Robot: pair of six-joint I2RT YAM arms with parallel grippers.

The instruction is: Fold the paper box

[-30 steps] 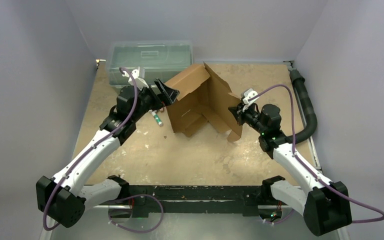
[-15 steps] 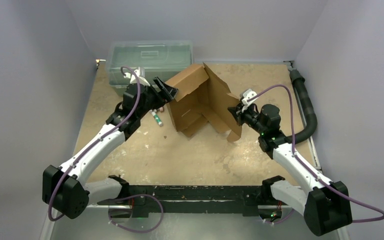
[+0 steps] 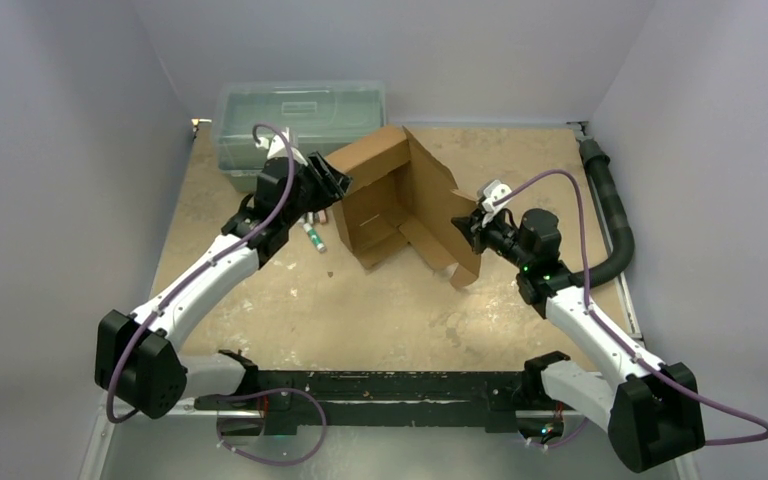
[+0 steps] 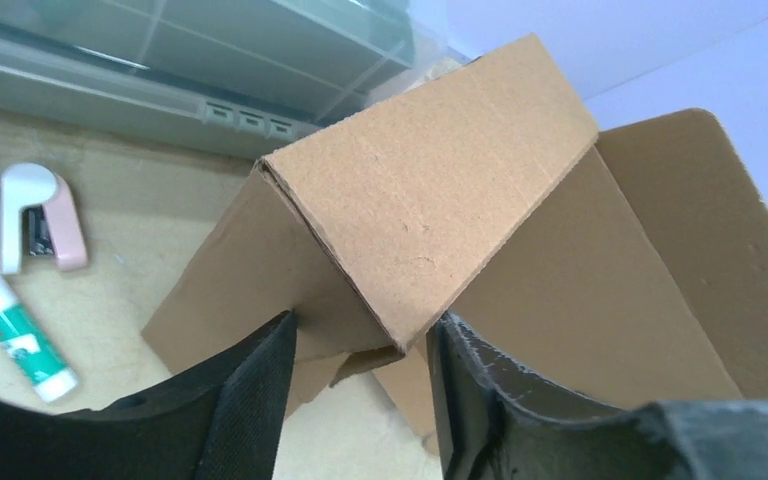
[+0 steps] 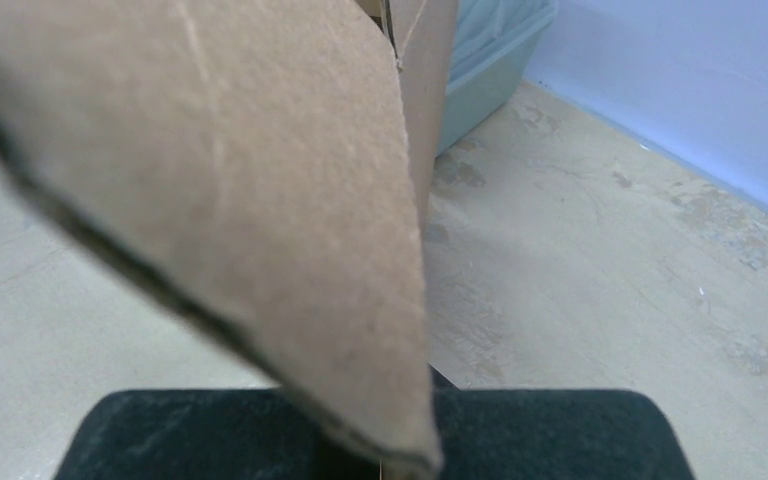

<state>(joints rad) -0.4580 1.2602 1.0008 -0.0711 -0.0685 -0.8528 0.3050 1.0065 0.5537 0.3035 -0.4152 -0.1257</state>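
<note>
The paper box (image 3: 392, 200) is a brown cardboard sheet standing half-formed in the middle of the table, with its side panels raised. My left gripper (image 3: 332, 183) is at the box's left flap. In the left wrist view the gripper (image 4: 360, 395) is open, and the corner of the folded flap (image 4: 430, 200) lies between its fingers (image 4: 250, 400). My right gripper (image 3: 466, 222) is shut on the right panel's edge. In the right wrist view the cardboard (image 5: 260, 180) runs down into the closed gripper (image 5: 385, 445).
A clear greenish lidded bin (image 3: 300, 120) stands at the back left, just behind the box. Glue sticks (image 4: 20, 335) and a small white and pink stapler (image 4: 45, 215) lie left of the box. A black hose (image 3: 615, 220) runs along the right edge.
My left gripper has moved only slightly, staying at the left flap. The box's panels now stand steeper and closer together. My right gripper has kept its hold and shifted slightly left.
</note>
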